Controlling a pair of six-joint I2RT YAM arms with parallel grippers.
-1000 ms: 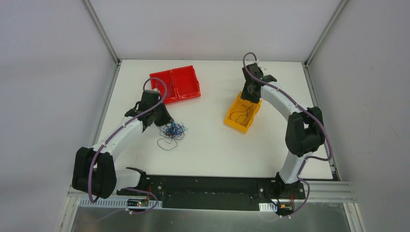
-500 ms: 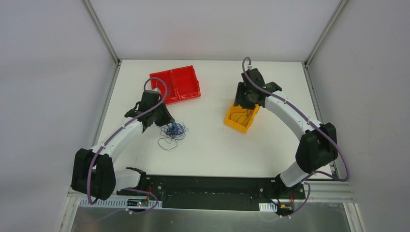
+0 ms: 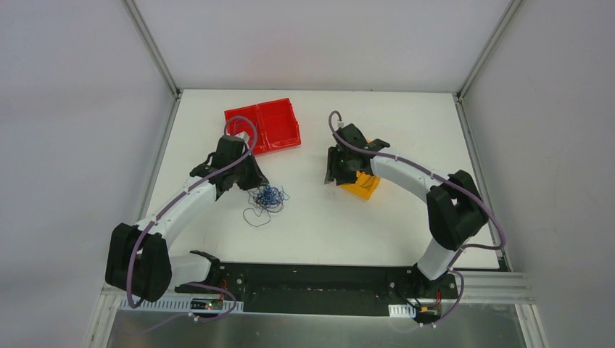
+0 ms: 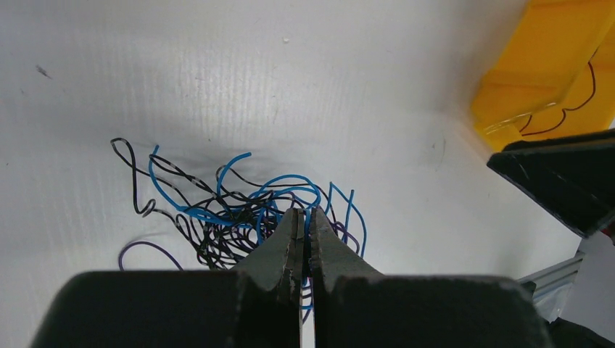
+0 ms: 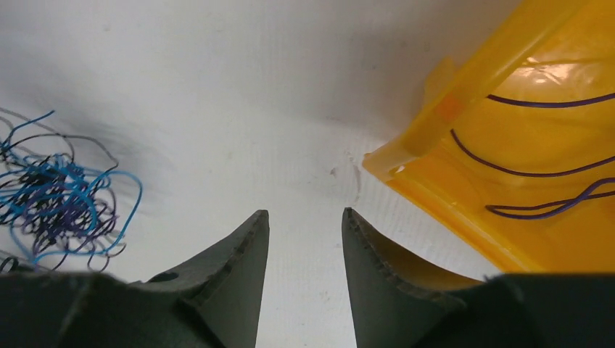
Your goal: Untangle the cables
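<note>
Your left gripper [image 4: 302,217] was closed against the cables [image 4: 239,203], apparently anchoring them; whether it pinched a strand was unconfirmed. Your right gripper [image 5: 304,217] stood apart and empty beside the yellow bin [image 5: 464,210].

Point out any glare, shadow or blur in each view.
Top external: even, soft light, the tangle of thin blue and black wires barely resolved. Left wrist: a soft shadow behind that tangle. Right wrist: glare inside the glossy yellow plastic bin.

Tabletop [image 3: 312,225] layout: the cables [image 3: 267,197] lie left of centre at the left gripper [image 3: 255,183], the divided tray [image 3: 265,127] behind them, the single bin [image 3: 365,187] to their right, the right gripper [image 3: 335,176] between bundle and bin.
</note>
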